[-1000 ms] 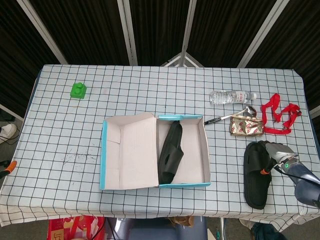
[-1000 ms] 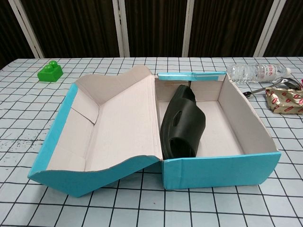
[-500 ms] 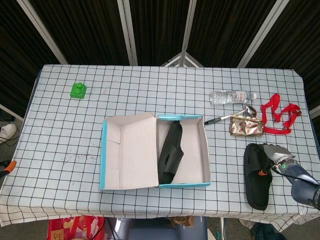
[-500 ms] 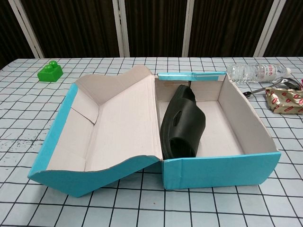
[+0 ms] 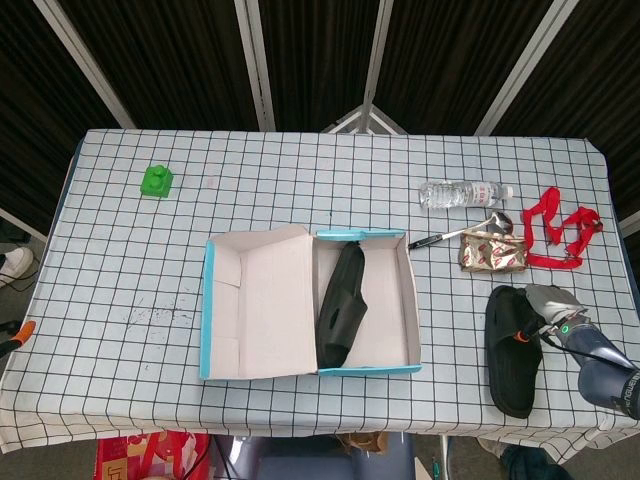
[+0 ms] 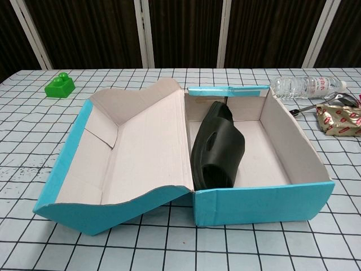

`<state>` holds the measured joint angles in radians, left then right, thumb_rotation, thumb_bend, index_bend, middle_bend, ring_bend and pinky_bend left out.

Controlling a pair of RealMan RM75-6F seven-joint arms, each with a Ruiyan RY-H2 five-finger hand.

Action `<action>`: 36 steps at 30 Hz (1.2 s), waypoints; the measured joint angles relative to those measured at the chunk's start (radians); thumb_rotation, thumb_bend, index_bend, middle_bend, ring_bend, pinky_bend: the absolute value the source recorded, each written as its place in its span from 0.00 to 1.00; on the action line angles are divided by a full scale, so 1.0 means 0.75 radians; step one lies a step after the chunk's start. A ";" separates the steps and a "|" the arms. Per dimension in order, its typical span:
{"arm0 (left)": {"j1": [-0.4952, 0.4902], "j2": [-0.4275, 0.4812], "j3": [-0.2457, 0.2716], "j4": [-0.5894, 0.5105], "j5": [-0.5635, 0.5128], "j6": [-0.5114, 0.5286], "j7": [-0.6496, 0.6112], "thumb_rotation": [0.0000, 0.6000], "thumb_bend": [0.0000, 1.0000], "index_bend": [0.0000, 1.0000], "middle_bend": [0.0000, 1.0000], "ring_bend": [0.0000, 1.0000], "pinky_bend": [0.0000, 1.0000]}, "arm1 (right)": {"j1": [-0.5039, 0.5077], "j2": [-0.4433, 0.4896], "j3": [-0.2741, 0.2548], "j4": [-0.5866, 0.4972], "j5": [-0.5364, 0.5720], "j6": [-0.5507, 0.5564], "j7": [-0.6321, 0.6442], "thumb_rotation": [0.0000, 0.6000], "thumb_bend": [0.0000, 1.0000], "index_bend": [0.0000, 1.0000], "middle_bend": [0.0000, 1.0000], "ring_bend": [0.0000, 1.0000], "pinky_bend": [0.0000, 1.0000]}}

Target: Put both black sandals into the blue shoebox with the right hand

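One black sandal (image 5: 339, 308) lies on edge inside the blue shoebox (image 5: 365, 369), well to the left of the right hand (image 5: 552, 312), against the inner wall nearest the open lid; its surface is matte and moulded, with a wide strap showing oval cut-outs in the chest view. The box is plain grey card inside and glossy blue outside, its lid folded flat to the left.

Compared with a second ago, the second black sandal (image 5: 509, 350) has shifted a little toward the near table edge and turned slightly, and the right hand has moved with it, now sitting further onto the strap edge. The hand's orange-tipped fingers (image 5: 548, 298) rest over the sandal's right side near the toe end; whether they actually grip it I cannot tell. This sandal lies flat on the checked tablecloth (image 5: 120, 250), outside the box.

Just beyond the hand lie a crinkled foil snack packet (image 5: 492, 251), a spoon (image 5: 470, 229), a clear plastic bottle (image 5: 462, 193) and a red strap (image 5: 560, 230). Far to the left sits a green toy block (image 5: 157, 181). Of the left hand, only an orange-tipped finger shows, at the left edge of the head view.
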<state>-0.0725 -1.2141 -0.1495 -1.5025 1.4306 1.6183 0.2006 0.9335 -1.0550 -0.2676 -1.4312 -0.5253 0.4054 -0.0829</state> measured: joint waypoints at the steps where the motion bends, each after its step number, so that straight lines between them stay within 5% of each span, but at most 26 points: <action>1: -0.001 0.000 0.000 0.000 0.000 -0.001 -0.001 1.00 0.19 0.05 0.00 0.00 0.02 | 0.004 0.008 -0.001 -0.007 0.003 -0.006 0.002 1.00 0.42 0.62 0.23 0.11 0.01; 15: -0.001 0.006 -0.002 -0.002 -0.005 -0.002 -0.021 1.00 0.19 0.05 0.00 0.00 0.02 | 0.008 0.175 0.071 -0.159 -0.049 -0.017 0.098 1.00 0.43 0.64 0.23 0.11 0.01; 28: 0.013 0.025 0.000 -0.003 0.025 0.036 -0.078 1.00 0.19 0.05 0.00 0.00 0.02 | -0.170 0.371 0.465 -0.434 -0.253 0.183 0.489 1.00 0.45 0.65 0.23 0.12 0.01; 36: 0.018 0.033 0.005 -0.015 0.032 0.041 -0.092 1.00 0.19 0.05 0.00 0.00 0.02 | -0.308 0.365 0.601 -0.582 -0.460 0.372 0.686 1.00 0.46 0.65 0.23 0.12 0.01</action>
<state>-0.0588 -1.1895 -0.1460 -1.5135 1.4546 1.6494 0.1314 0.7023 -0.7813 0.1832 -1.8680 -0.8706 0.6844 0.4316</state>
